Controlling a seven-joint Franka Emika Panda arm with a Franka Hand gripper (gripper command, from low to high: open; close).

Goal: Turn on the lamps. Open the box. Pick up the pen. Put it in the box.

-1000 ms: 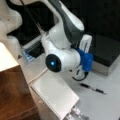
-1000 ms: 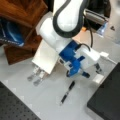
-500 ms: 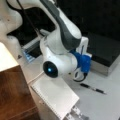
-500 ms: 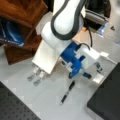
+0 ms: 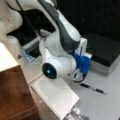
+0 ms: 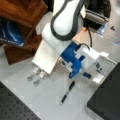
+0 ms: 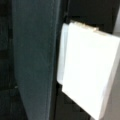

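The pen (image 5: 93, 88), slim and black, lies on the grey table in both front views (image 6: 67, 93). The box (image 5: 105, 50), its black lid down, sits at a front view's right; its black corner (image 6: 107, 100) and white front latch (image 6: 98, 78) show at a front view's bottom right. My gripper (image 6: 92, 71), on a blue mount (image 5: 81, 62), hovers just above the latch and beside the pen, holding nothing that I can see. The wrist view shows only a white block (image 7: 87, 70) against a dark surface. A cream lampshade (image 5: 5, 60) is partly seen at the left edge.
A white spiral notebook (image 5: 55, 97) lies below the arm, with silvery clips (image 6: 36, 76) at its end. The brown wooden cabinet (image 6: 22, 15) stands at a front view's top left. A black cable (image 6: 110, 57) runs near the gripper.
The arm has moved slightly lower; it stays over the box's front edge and the pen lies where it was.
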